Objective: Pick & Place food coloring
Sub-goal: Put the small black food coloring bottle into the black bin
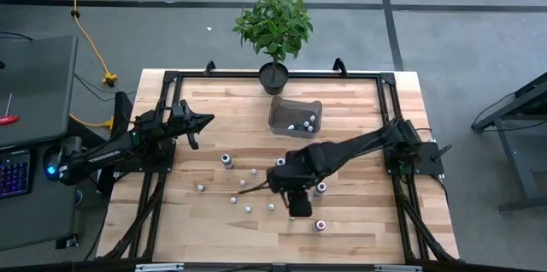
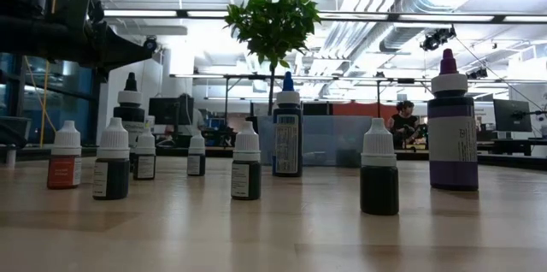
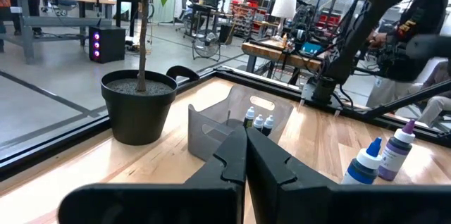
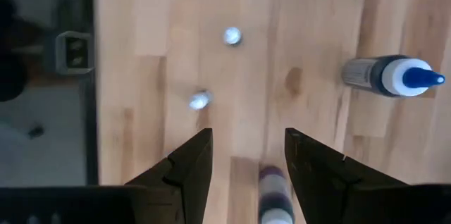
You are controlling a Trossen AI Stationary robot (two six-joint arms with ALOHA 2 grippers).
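Food coloring bottles stand scattered over the middle of the wooden surface, and the right pincer hangs above them with its two fingers partly open and gripping nothing. Seen from the wrist, a purple-capped bottle stands upright between those open fingers, below them, while a larger blue-tipped bottle and two small white-capped ones stand farther out on the boards. Beyond this group, toward the back edge, a clear plastic bin already holds a few small bottles, and a potted plant stands just behind the bin. The left pincer is shut on nothing, held above the left part of the surface and pointing toward the bin and the plant.
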